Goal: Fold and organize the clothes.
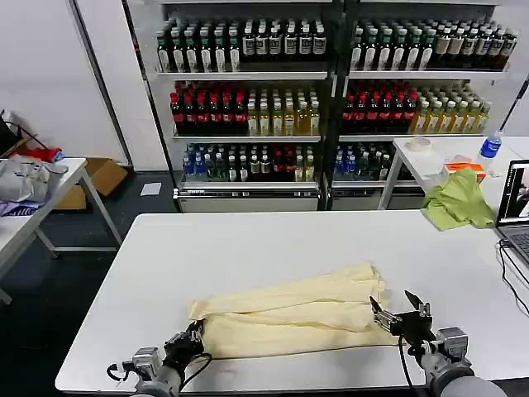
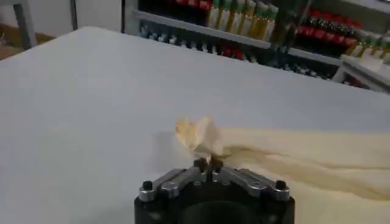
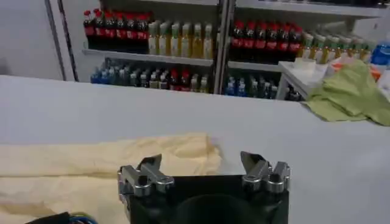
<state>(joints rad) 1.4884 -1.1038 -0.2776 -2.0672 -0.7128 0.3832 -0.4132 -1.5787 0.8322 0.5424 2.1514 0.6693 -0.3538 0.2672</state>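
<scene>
Left gripper [image 1: 196, 333]: near front edge of the white table [image 1: 165, 256], at the left end of the garment. In the left wrist view [image 2: 207, 162] its fingers are clenched together on a bunched corner of cloth that stands up just past the tips.

Right gripper [image 1: 400, 312]: at the right end of the garment, near the table's front edge. Fingers released and spread wide; in the right wrist view [image 3: 202, 161] the two tips stand apart with nothing between them. The cloth's right edge lies just beyond and partly under the left-hand tip; whether it touches cannot be told.

T-shirt [image 1: 289, 313]: pale cream-yellow, folded into a long band of lengthwise pleats, lying flat across the front middle of the table and running between the two grippers, the right end slightly farther from the robot than the left. Seen also from the left wrist [image 2: 292, 152] and from the right wrist [image 3: 91, 167].

Lime-green cloth [image 1: 457, 200]: crumpled on a second table to the right, well apart from the T-shirt.

Laptop [image 1: 517, 207]: at the right edge, beside the green cloth.

Shelves of bottles [image 1: 248, 99]: behind the table.
</scene>
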